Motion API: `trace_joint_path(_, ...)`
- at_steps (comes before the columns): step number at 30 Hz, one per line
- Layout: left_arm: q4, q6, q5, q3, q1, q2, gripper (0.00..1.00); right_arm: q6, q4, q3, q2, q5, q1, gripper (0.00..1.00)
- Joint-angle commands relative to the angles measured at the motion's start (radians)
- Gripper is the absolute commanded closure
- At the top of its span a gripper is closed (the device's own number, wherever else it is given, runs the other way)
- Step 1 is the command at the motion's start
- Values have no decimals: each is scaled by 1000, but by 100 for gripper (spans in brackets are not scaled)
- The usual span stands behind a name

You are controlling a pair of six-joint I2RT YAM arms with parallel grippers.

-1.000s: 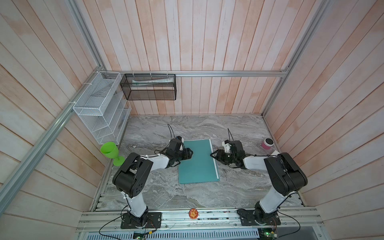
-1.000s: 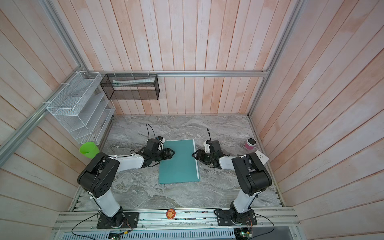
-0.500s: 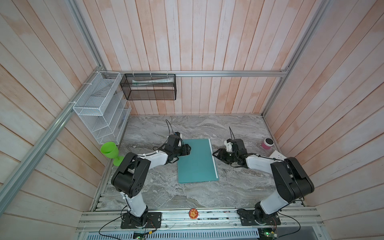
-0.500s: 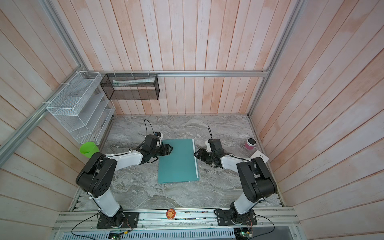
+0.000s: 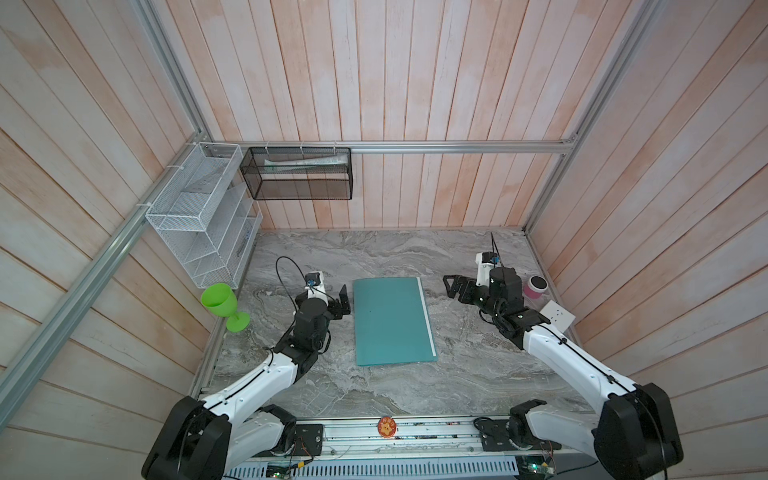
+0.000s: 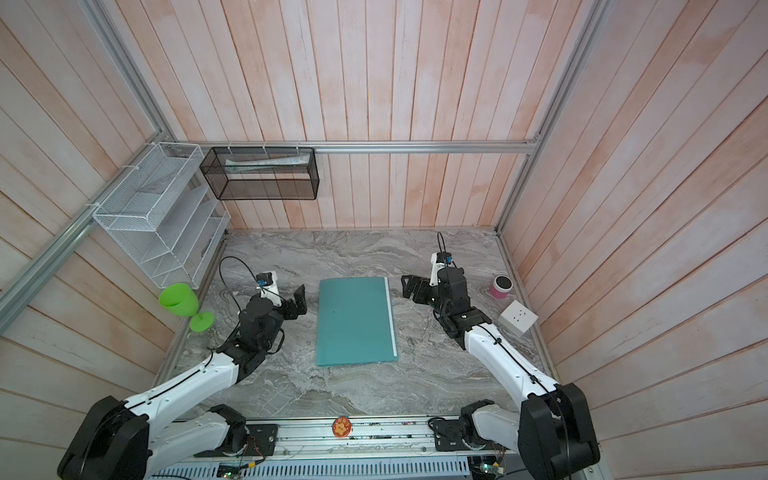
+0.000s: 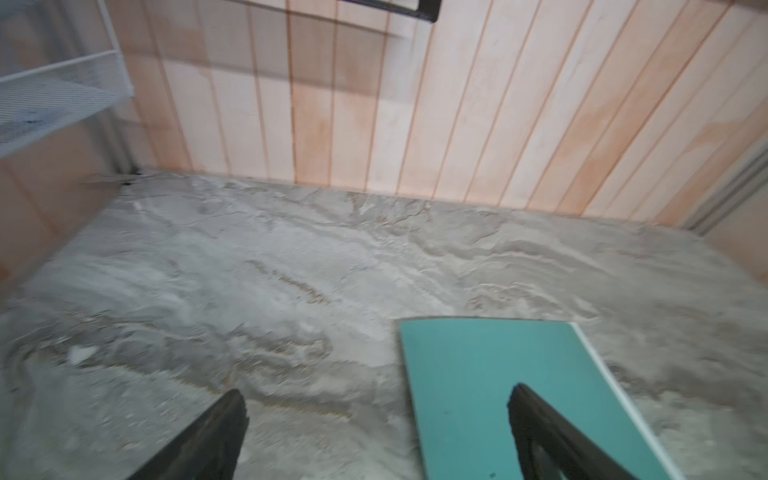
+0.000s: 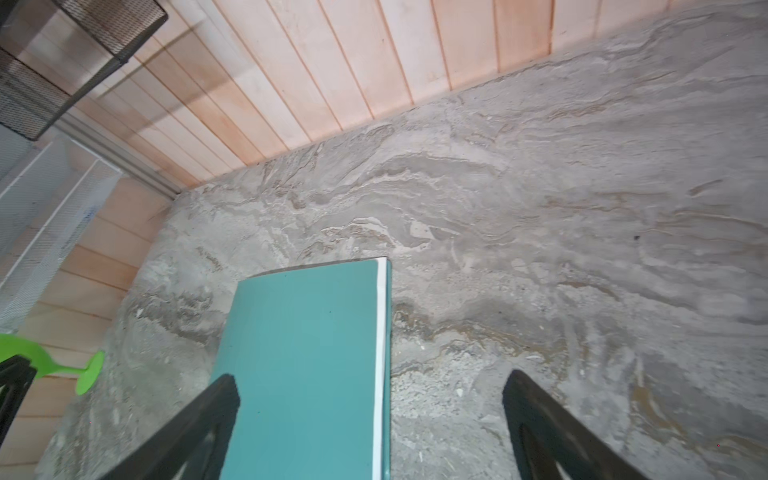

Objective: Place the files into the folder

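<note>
The thin teal-green folder (image 5: 390,322) lies closed on the counter (image 5: 374,386) between the left hand (image 5: 343,303) and right hand (image 5: 451,287), both wide open and empty. The white paper files (image 8: 379,353) protrude along one edge, so a brushing hand could drag them out.

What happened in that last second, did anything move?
Both arms pulled away from the folder: the left arm leftward, the right arm rightward, jaws now open and holding nothing. The folder stayed flat and closed, white files showing along its right edge.
</note>
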Motion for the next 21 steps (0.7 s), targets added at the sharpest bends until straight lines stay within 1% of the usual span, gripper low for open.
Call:
trace_joint_path(1,293,214,-235,-89,67,-2,0,-64,92,-99,-52,137,13,2)
trace_joint_path(2,296,204,-208,-91,122,15,0,-65,159,-143,-74,152,15,2)
trace_joint_path(3,283,190,-153,-88,181,38,0,-64,225,-179,-94,165,17,2)
trace_joint_path(4,287,177,-129,-85,224,66,0,-69,285,-215,-107,181,18,2)
trace_joint_path(5,342,177,-112,-97,265,103,0,-77,339,-247,-119,194,20,2)
trace_joint_path(6,447,176,-80,-129,304,146,0,-94,376,-267,-128,213,20,2)
trace_joint_path(7,560,157,1,-165,348,197,0,-108,394,-276,-130,234,21,2)
trace_joint_path(9,670,79,217,-190,459,297,0,-159,381,-261,-121,282,21,2)
trace_joint_path(10,739,65,234,-190,481,362,0,-201,370,-251,-113,325,21,2)
trace_joint_path(11,783,77,260,-194,487,379,0,-236,370,-246,-104,379,19,2)
trace_joint_path(12,718,82,302,-186,487,362,0,-268,369,-242,-92,464,16,2)
trace_joint_path(13,720,81,293,-179,487,381,0,-310,380,-244,-81,531,1,2)
trace_joint_path(14,761,79,289,-181,487,416,0,-340,403,-254,-70,574,-18,2)
trace_joint_path(15,803,102,312,-172,482,455,0,-354,430,-265,-55,590,-57,2)
trace_joint_path(16,756,105,311,-145,475,454,0,-349,451,-279,-37,569,-102,2)
trace_joint_path(17,663,105,303,-119,468,430,0,-336,464,-286,-19,533,-149,2)
trace_joint_path(18,682,105,302,-124,465,436,0,-320,482,-294,7,510,-193,2)
trace_joint_path(19,736,105,296,-136,464,455,0,-320,512,-305,34,501,-224,2)
trace_joint_path(20,731,105,296,-134,465,452,0,-336,560,-319,65,495,-237,2)
trace_joint_path(21,689,105,295,-128,464,437,0,-348,623,-336,101,501,-246,2)
